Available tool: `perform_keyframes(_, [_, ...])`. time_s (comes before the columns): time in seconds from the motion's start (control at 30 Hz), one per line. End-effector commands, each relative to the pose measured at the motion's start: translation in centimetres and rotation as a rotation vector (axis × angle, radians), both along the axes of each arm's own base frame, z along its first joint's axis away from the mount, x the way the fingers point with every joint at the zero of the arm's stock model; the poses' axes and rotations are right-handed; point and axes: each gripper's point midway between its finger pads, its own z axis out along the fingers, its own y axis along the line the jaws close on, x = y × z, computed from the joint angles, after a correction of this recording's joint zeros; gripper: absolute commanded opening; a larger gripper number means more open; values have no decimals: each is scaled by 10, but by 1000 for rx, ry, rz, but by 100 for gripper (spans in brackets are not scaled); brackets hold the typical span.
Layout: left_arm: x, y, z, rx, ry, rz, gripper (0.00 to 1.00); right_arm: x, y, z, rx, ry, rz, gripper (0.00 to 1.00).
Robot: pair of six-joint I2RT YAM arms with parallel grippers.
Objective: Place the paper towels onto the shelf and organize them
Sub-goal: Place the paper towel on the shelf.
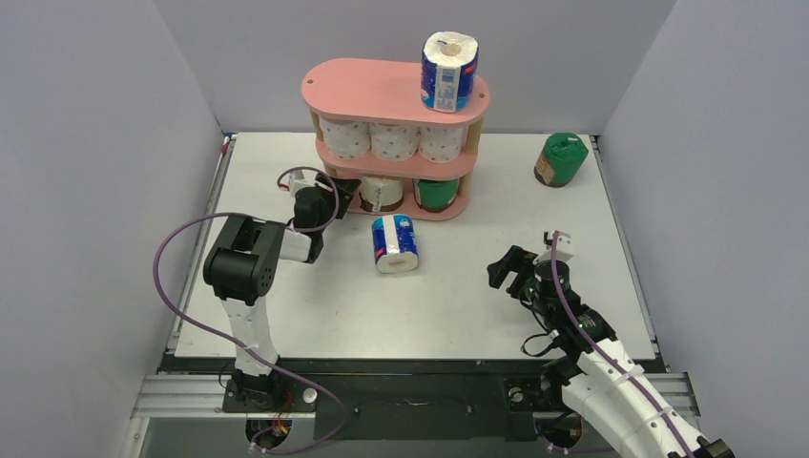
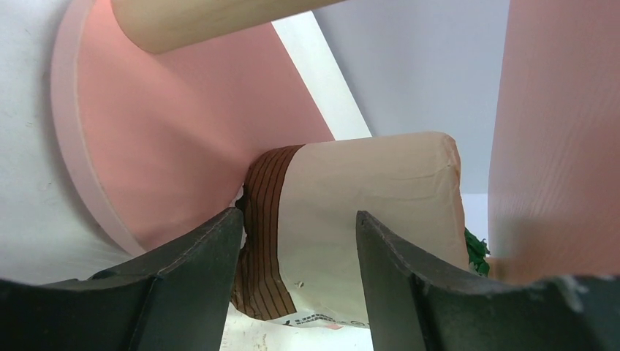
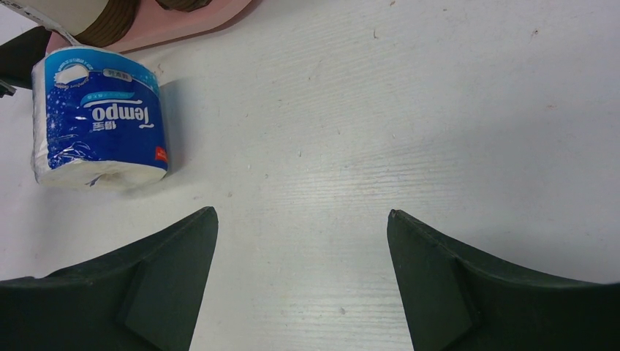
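Note:
The pink shelf (image 1: 382, 88) stands at the back of the table. A blue-and-white roll (image 1: 448, 72) stands on its top board. Three white pink-dotted rolls (image 1: 394, 141) fill the middle tier. On the bottom tier are a beige-and-brown roll (image 1: 382, 194) and a green roll (image 1: 436, 194). A second blue-and-white roll (image 1: 395, 243) lies on the table in front of the shelf, also in the right wrist view (image 3: 99, 117). Another green roll (image 1: 559, 159) stands far right. My left gripper (image 1: 345, 187) is partly closed at the bottom tier's left end, with the beige roll (image 2: 365, 212) between its fingers (image 2: 219, 241). My right gripper (image 1: 503, 265) is open and empty above the table.
Grey walls close in the white table (image 1: 477, 315) on the left, back and right. The shelf's wooden post (image 2: 205, 18) and pink boards (image 2: 168, 139) crowd the left wrist view. The left arm's purple cable (image 1: 172, 277) loops out to the left.

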Motion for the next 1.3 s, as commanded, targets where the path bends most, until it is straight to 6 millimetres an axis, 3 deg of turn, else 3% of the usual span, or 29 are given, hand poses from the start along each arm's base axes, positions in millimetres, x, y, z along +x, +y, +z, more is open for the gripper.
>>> perform_keyframes(0.0, [9, -18, 26, -33, -87, -49, 55, 5, -2, 4, -4, -21, -5, 81])
perform_keyframes(0.97, [6, -49, 18, -25, -83, -112, 54, 5, -2, 3, 2, -22, -8, 81])
perform_keyframes(1.27, [9, -48, 20, -31, -93, -104, 54, 4, -2, 3, 4, -23, -8, 81])
